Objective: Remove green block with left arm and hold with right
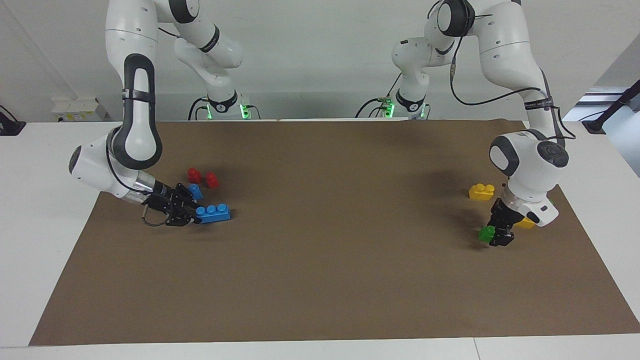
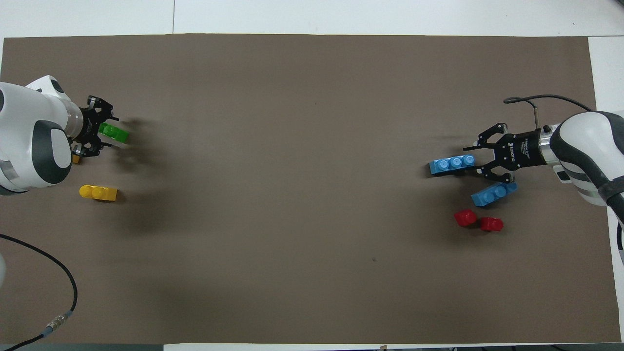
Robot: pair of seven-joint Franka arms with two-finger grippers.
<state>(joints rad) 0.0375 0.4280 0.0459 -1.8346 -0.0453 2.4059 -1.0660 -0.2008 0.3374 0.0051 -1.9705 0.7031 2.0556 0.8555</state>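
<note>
The green block [image 1: 485, 233] sits at the right of the facing view, a little below the middle, and at the left edge of the overhead view [image 2: 113, 132]. The left gripper [image 1: 495, 234] has its jaws open around it, and the block looks to be resting on the brown mat [image 1: 320, 280] on the desk. A yellow brick [image 1: 526, 223] lies partly hidden under the same gripper, and a second yellow brick [image 1: 482, 191] lies above it in the facing view.

The block is small, hard moulded plastic: I judge it very light, stiff and not fragile, but smooth enough to slip or twist in a pinch. The flat side walls below the two studs look like the best place to hold it; the rounded studs would let it roll out. Any pull should be straight, since a light brick swings easily.

At the left of the facing view, the right gripper [image 1: 186, 212] is low over the mat with its jaws on the end of a blue three-stud brick [image 1: 214, 212]. Another blue brick [image 1: 195, 191] and two red pieces [image 1: 202, 177] lie just above it
</note>
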